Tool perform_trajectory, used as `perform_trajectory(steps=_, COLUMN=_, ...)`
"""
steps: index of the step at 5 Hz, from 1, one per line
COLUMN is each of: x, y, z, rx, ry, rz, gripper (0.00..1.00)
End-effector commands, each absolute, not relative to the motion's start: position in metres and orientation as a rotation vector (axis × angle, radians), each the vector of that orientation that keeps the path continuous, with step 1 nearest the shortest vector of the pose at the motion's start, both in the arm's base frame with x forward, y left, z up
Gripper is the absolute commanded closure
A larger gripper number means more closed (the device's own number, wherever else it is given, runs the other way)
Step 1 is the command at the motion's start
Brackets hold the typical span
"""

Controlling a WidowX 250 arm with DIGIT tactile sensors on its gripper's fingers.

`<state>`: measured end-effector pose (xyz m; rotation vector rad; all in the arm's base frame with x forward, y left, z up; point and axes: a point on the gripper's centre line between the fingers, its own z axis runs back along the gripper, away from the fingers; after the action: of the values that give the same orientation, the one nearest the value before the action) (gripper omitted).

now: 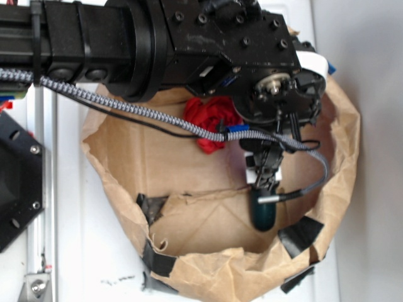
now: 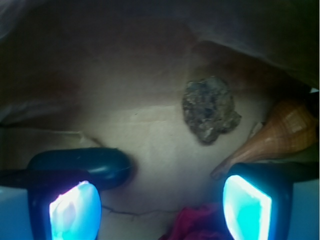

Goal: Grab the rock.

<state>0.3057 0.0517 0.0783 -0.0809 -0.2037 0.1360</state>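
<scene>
- Bench [image 1: 94,251], white, under everything.
- Paper bag [image 1: 343,126], brown, rolled rim, black tape patches along the edge, lying open on the bench.
- Gripper [image 2: 160,200] down inside the bag; jaws spread wide, pinching nothing.
- Red cloth [image 1: 211,123] bunched on the bag floor.
- Seashell [image 2: 280,135], tan-orange, just right of the rock.
- Rock [image 2: 210,108], mottled grey-brown, on the bag floor ahead of the jaws, untouched.

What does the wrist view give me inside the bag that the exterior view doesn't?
Only the wrist view shows the rock lying on the bag floor, with the seashell beside it and the pincer open, holding nothing. Only the exterior view shows the whole paper bag, its black tape patches and the arm reaching in. Both show the red cloth.
</scene>
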Motion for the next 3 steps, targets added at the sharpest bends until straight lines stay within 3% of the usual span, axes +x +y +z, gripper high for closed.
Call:
perform_trajectory(steps=1, x=0.332, y=0.061, z=0.083, rx=-0.022, ry=-0.293, rz=0.178, gripper=0.0)
perform_trajectory(steps=3, x=0.344, y=0.057, z=0.073, rx=0.047, ry=-0.301, rz=0.193, gripper=0.0)
